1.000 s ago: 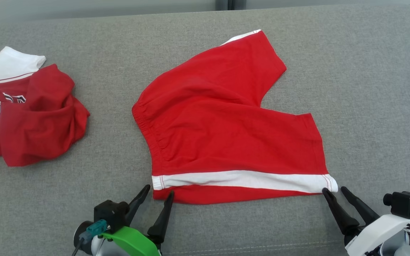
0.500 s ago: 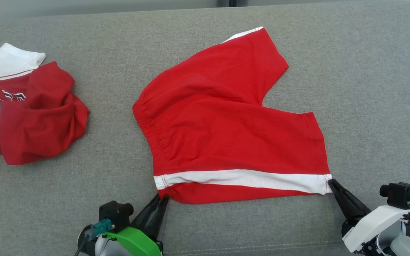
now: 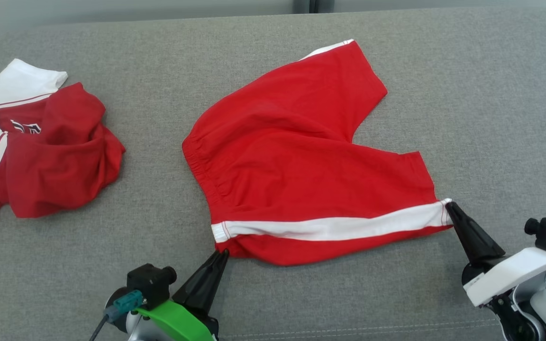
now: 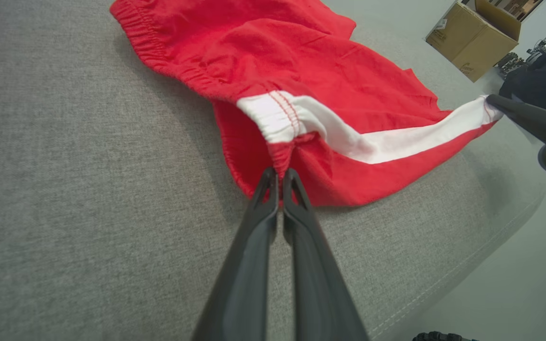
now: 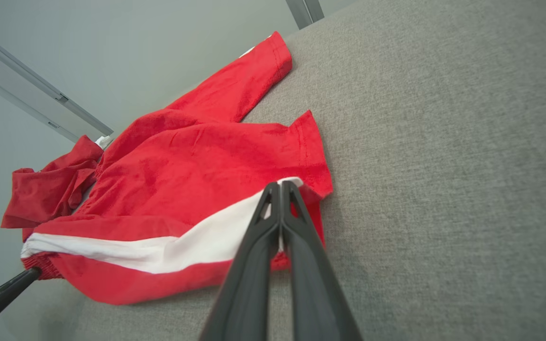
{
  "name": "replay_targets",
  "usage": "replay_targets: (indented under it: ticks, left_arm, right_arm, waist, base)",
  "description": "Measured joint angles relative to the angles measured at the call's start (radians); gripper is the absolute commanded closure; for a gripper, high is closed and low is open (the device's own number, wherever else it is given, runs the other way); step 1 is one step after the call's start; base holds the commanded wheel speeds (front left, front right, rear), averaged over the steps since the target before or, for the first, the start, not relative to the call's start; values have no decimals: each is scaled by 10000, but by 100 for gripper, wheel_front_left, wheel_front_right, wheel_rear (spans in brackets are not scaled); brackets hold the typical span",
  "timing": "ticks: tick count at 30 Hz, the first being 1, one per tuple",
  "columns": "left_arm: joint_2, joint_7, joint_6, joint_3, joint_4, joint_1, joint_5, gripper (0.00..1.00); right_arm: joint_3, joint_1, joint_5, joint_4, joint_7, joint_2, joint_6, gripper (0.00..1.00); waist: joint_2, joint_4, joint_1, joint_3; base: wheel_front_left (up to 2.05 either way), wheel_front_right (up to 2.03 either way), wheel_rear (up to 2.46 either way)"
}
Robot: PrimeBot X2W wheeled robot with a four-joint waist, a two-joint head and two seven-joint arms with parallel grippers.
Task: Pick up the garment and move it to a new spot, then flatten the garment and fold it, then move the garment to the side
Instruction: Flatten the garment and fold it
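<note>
We see a bright, even scene under soft, diffuse light, with no glare on the grey upholstered surface (image 3: 443,71). Shadows are faint and sit close under things, so the light comes from above. A thin dark line runs along the near edge of the red shorts (image 3: 301,166), and their folds shade gently. The head view is sharp throughout. Both wrist views bend at the edges, and the surface's near seam bows in the left wrist view. The dark fingers (image 4: 254,284) of the left gripper (image 4: 280,173) and of the right gripper (image 5: 280,185) blur close to the lens.
</note>
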Motion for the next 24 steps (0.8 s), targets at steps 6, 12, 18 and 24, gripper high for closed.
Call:
replay_targets:
  ticks: [6, 12, 18, 24]
  left_arm:
    - [10, -198, -29, 581, -746, -110, -59, 100]
    - [33, -194, -59, 849, -1068, -669, -107, 100]
    - [48, 23, -29, 991, -1127, -1704, -13, 100]
    - [-96, 169, 203, 1241, -1273, -2755, 167, 100]
  right_arm:
    - [-886, -18, 422, -988, -4, 100, 2, 100]
    - [-892, -542, 527, -1300, -13, 42, 2, 100]
    - [-1237, -1838, 612, -1197, -13, -366, 2, 100]
    - [-1522, -3083, 679, -980, 33, -819, 2, 100]
  waist:
    - [0, 55, 0, -62]
    - [0, 116, 0, 115]
    - [0, 223, 0, 571]
    - [0, 441, 0, 1207]
  base:
    - [0, 0, 0]
    - [0, 0, 0]
    - [0, 0, 0]
    - [0, 0, 0]
